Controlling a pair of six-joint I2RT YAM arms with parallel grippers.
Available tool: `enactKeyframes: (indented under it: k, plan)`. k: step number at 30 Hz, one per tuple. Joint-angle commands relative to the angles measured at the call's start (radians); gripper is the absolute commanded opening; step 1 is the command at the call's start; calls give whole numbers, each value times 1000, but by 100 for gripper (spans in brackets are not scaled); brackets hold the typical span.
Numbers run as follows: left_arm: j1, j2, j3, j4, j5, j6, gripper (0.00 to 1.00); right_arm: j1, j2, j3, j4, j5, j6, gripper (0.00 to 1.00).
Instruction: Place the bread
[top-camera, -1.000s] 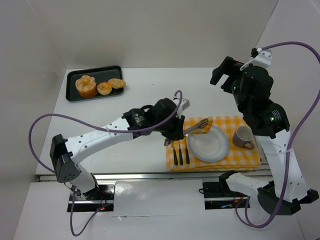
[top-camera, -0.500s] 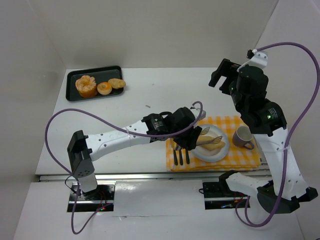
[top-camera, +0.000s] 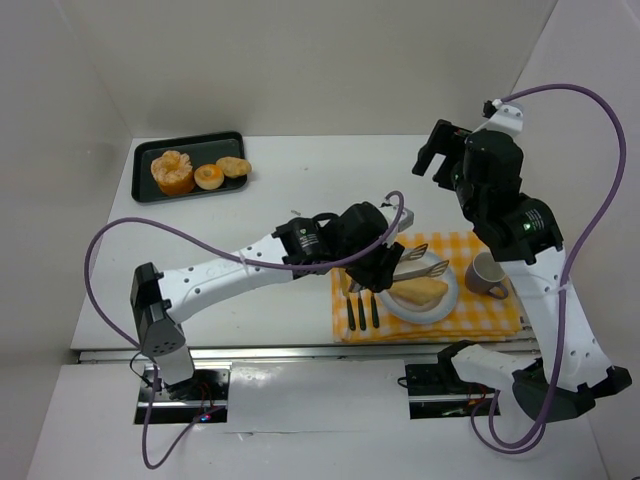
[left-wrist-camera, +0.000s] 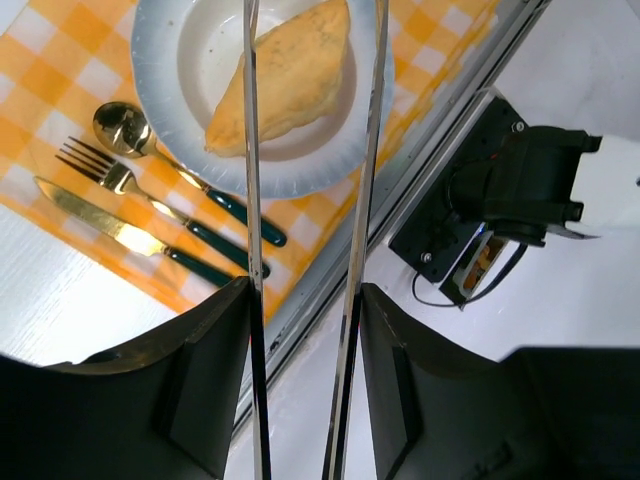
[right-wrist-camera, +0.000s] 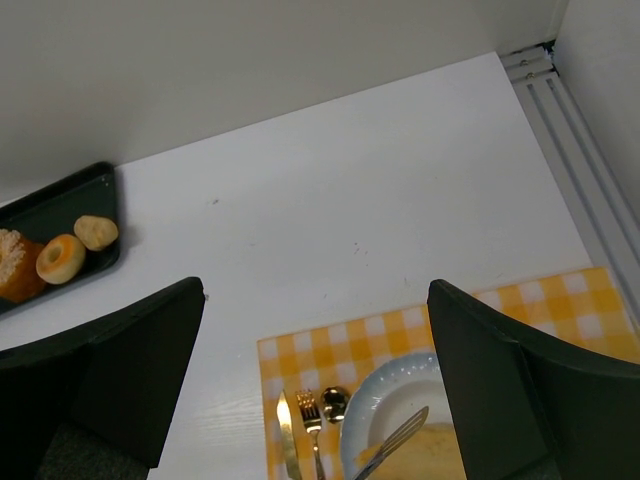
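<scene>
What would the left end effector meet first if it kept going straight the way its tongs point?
Most likely the bread lying on the plate, directly beyond the left end effector; height above it is unclear.

My tongs are thin polished metal, mirror-bright along both blades. The bread looks matt and finely rough, its crust speckled. Under it the plate is smooth, glossy white. The placemat is woven checked cloth. The cutlery gleams gold, with glossy dark handles.
</scene>
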Motion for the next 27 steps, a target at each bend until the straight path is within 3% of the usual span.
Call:
enactKeyframes:
  k: [1, 6, 12, 16, 22, 27]
  plan:
    - [15, -115, -31, -11, 13, 48, 58, 6, 5, 0, 16, 15, -14, 100]
    - [41, -192, -132, -77, -1, 57, 56, 6, 5, -12, 25, 15, -14, 100]
    - [153, -304, -267, -119, -32, 37, 56, 6, 14, -47, 36, 5, -14, 100]
    - [349, -383, -349, -119, -72, -9, 51, 6, 32, -58, 45, -13, -14, 100]
    - [598, -417, -359, -119, -62, -86, 51, 6, 32, -78, 45, -13, -14, 100]
    - [918, -404, -384, -44, -21, -163, 51, 6, 32, -99, 54, -22, -14, 100]
